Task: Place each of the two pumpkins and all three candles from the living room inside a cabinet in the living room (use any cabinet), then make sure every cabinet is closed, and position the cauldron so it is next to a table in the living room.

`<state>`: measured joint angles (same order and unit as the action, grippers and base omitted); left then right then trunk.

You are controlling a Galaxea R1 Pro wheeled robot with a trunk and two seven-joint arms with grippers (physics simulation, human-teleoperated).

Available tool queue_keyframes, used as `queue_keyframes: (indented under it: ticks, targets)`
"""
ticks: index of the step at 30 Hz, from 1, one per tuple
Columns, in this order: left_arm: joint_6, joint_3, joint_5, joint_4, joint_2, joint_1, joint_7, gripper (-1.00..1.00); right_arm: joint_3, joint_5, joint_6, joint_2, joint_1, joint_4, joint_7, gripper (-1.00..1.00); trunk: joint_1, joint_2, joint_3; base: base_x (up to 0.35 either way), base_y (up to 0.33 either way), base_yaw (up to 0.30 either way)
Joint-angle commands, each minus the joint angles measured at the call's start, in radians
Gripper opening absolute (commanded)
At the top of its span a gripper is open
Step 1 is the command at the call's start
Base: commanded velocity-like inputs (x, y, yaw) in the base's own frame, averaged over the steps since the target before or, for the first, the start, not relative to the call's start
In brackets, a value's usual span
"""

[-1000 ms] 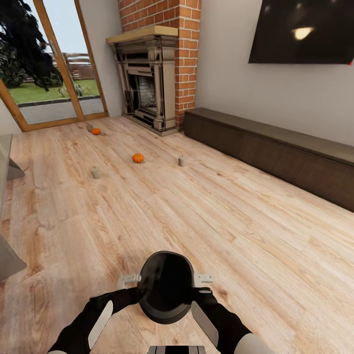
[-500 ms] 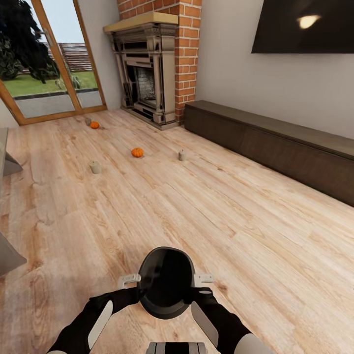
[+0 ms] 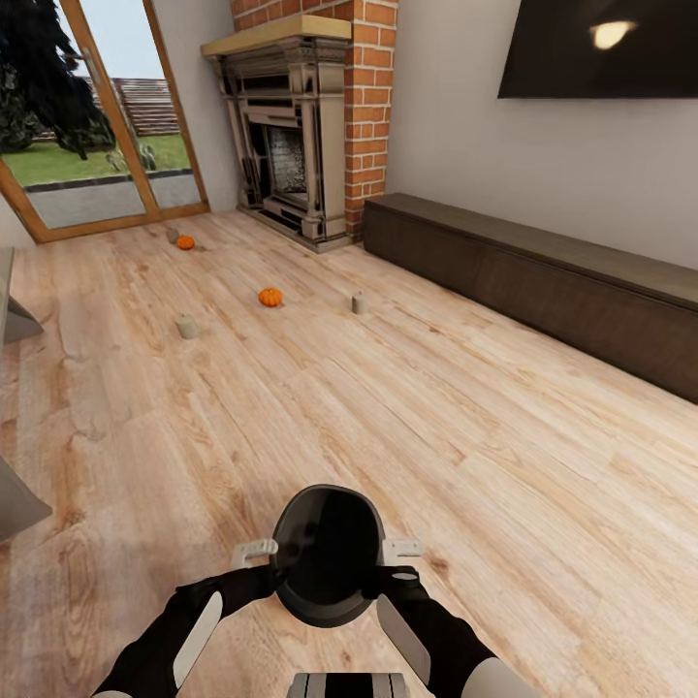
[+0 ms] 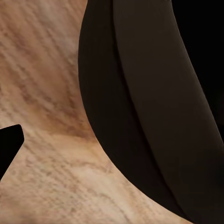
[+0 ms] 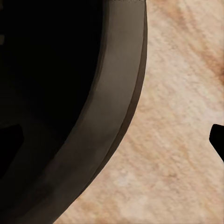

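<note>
Fingers of left gripper and right gripper press opposite sides of black cauldron; both grip its rim, held low over wooden floor. Cauldron is landmark. Beyond cauldron, left: candle. Straight beyond: pumpkin, second candle just right of it. Farther left, near glass door: second pumpkin with third candle touching or just beside. Far right of cauldron: dark cabinet, fronts shut, along wall. Fireplace farthest.

Orange pumpkins, black cauldron, dark brown cabinet, red-brick chimney.
</note>
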<state>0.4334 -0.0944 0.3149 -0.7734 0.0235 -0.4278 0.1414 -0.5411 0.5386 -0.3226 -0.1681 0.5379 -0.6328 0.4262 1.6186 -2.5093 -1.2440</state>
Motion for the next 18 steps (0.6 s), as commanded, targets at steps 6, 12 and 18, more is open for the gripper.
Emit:
queue_keyframes:
  ticks: [6,12,18]
  targets:
    - [0.004,-0.002,0.001,-0.001,0.001,0.0,-0.002,1.0,-0.005,0.009,-0.004,0.001,0.001,-0.001,0.01,1.0,0.0,0.0,-0.001,0.0,0.0,0.0]
    - [0.002,-0.002,0.001,-0.001,0.001,0.001,-0.001,1.0,-0.005,0.01,-0.004,0.001,0.001,-0.001,0.011,-1.0,0.0,0.0,-0.001,0.0,0.0,0.0]
    - [0.002,-0.001,0.001,-0.001,0.002,0.001,-0.003,-1.0,-0.005,0.011,-0.004,0.001,0.001,-0.001,0.011,-1.0,0.0,0.0,-0.001,0.0,0.0,0.0]
